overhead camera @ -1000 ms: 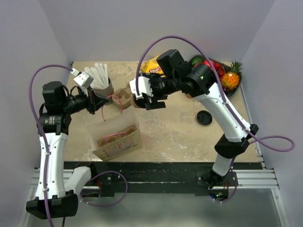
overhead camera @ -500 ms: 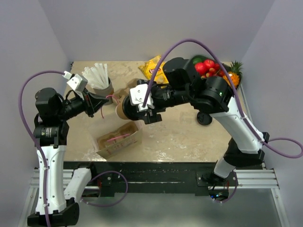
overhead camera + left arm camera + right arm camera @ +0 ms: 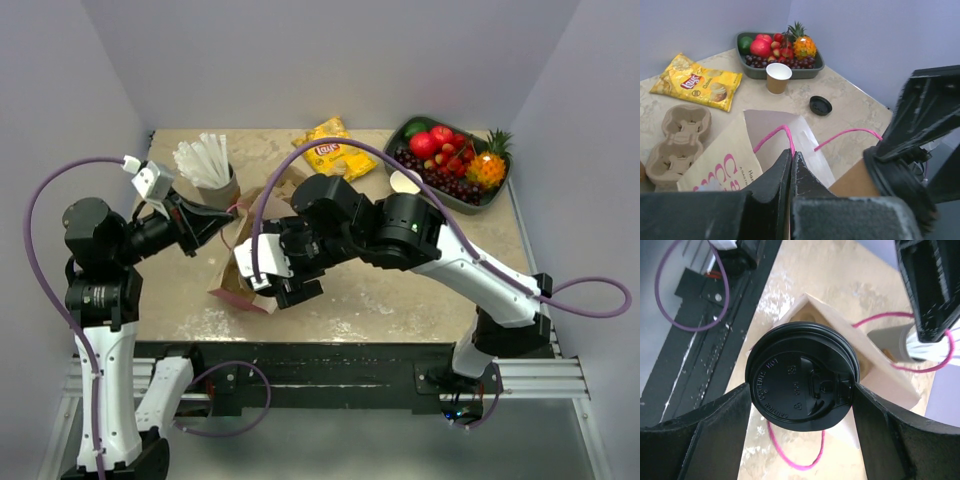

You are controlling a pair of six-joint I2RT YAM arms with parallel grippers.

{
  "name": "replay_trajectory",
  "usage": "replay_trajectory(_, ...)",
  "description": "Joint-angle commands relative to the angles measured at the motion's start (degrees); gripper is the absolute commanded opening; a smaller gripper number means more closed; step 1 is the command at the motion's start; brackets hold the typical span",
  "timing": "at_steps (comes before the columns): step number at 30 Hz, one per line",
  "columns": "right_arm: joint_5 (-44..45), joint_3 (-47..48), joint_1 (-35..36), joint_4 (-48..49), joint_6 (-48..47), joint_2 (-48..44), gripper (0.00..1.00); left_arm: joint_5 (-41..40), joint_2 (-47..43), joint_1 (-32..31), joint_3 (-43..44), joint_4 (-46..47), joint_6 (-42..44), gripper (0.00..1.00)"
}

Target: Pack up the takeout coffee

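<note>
The takeout coffee (image 3: 800, 377), a tan cup under a black lid, sits between the fingers of my right gripper (image 3: 801, 390), which is shut on it. It hangs just above the open mouth of the brown paper bag (image 3: 885, 380). In the top view the right gripper (image 3: 268, 278) covers most of the cup, low over the bag (image 3: 228, 287). My left gripper (image 3: 791, 152) is shut on the bag's pink handle (image 3: 771, 135) and holds it up. The cup's tan wall (image 3: 855, 182) shows at the right of the left wrist view.
A lidless tan cup (image 3: 778, 77) and a loose black lid (image 3: 820, 105) stand near the fruit tray (image 3: 812, 67). A chips bag (image 3: 697, 82) and a cardboard cup carrier (image 3: 677, 142) lie at the back. A holder of white straws (image 3: 205, 165) stands behind the left gripper.
My right arm has swung left and toward the front with the coffee, from the table's middle down to the bag's mouth. The left gripper has lifted the handle a little, and the bag has tipped.
</note>
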Motion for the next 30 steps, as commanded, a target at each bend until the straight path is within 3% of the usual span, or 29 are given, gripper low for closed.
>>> replay_trajectory(1,5.03,-1.55,0.63,2.60,0.52,-1.26,0.00,4.13,-2.59,-0.09,-2.20,2.72,-3.14,0.00)
replay_trajectory(10,8.46,-2.25,0.72,4.36,-0.27,-0.73,0.00,2.73,-3.03,-0.09,-2.55,0.96,-2.61,0.00)
replay_trajectory(17,6.09,-12.44,0.63,6.46,-3.60,-3.28,0.00,2.55,-1.72,-0.09,-2.38,-0.36,-1.29,0.00)
replay_trajectory(25,5.39,-15.08,0.63,3.65,-8.88,-1.35,0.00,3.87,-0.05,-0.09,-2.20,1.75,-3.84,0.00)
replay_trajectory(30,5.47,-23.07,0.63,4.09,-12.14,-4.06,0.00,3.96,-1.27,-0.09,-3.25,1.66,-3.84,0.00)
